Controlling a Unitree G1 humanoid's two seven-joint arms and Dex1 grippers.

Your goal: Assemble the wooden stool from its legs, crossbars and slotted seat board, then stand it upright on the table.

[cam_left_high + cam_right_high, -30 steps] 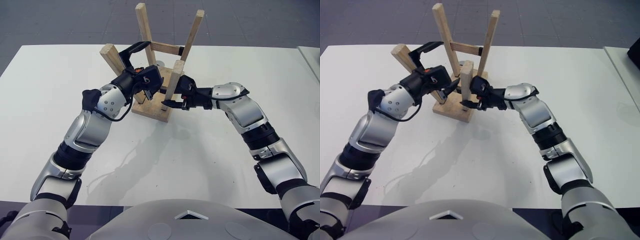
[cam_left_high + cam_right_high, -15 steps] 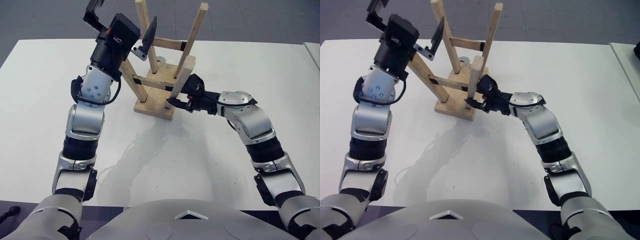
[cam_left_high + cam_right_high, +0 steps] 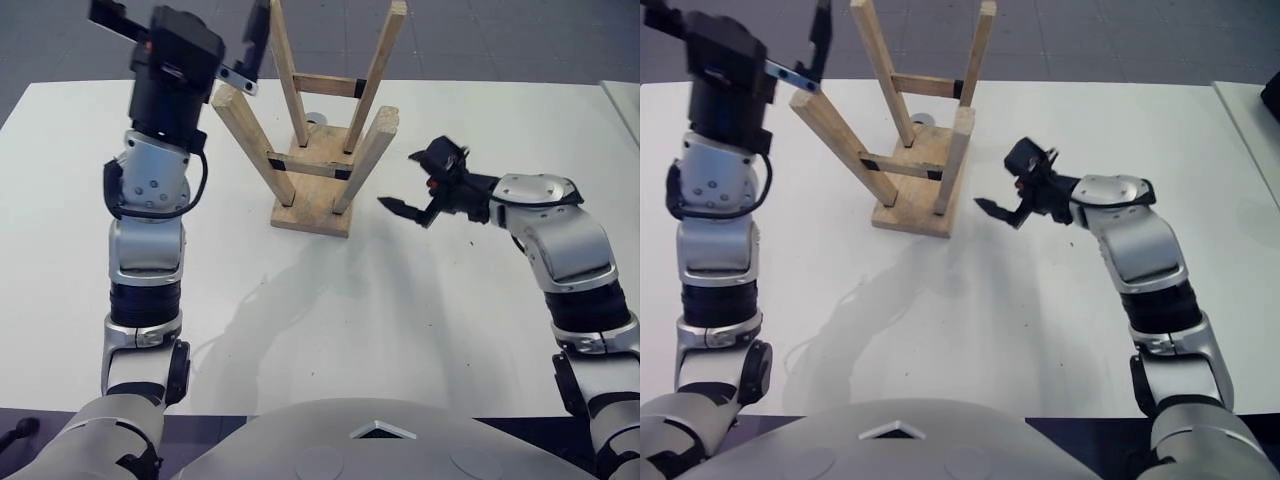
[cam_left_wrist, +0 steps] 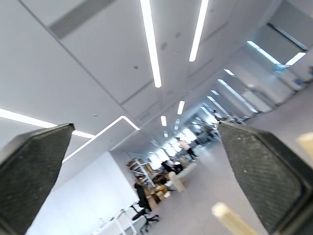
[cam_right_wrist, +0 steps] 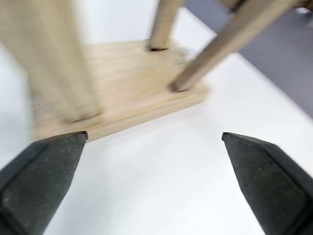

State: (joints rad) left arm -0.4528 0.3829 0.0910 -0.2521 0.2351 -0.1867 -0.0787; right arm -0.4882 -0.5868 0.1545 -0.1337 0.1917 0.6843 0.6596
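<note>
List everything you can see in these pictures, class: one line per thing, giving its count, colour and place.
pale slotted wooden seat board: one, light wood, flat on the table near its far middle
square wooden legs: four, light wood, standing up out of the seat board and splaying outward
wooden crossbars: two seen, light wood, joining pairs of legs
small round grey thing: one, behind the seat board; too small to identify
flat white table: one, under everything
left tool: one, black, open, raised high to the left of the stool
right tool: one, black, open, just above the table to the right of the stool
</note>
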